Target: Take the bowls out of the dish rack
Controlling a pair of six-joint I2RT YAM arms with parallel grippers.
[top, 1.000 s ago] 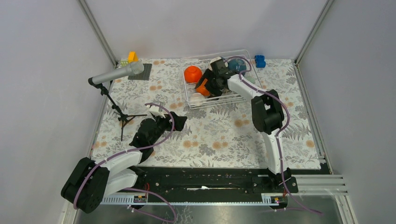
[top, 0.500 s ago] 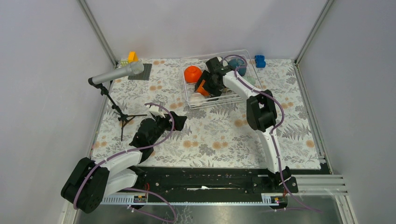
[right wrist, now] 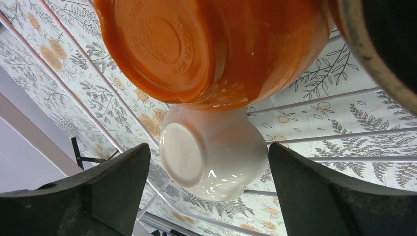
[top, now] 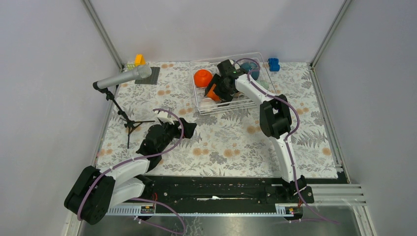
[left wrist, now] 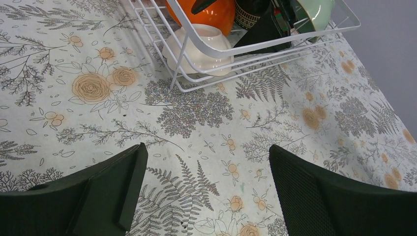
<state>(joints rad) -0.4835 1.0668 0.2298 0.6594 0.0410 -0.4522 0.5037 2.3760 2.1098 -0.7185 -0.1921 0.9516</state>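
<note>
My right gripper (right wrist: 210,172) gaped around the cream bowl (right wrist: 194,155); closing could have toppled the orange bowl (right wrist: 206,49) leaning on it.

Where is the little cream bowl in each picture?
Top view: cream bowl sits in the near-left corner of the dish rack.
Left wrist: cream bowl is at upper middle, behind the rack's wire corner.
Right wrist: cream bowl is in the centre.
Shared landmark: the orange bowl right beside it in all three.
</note>
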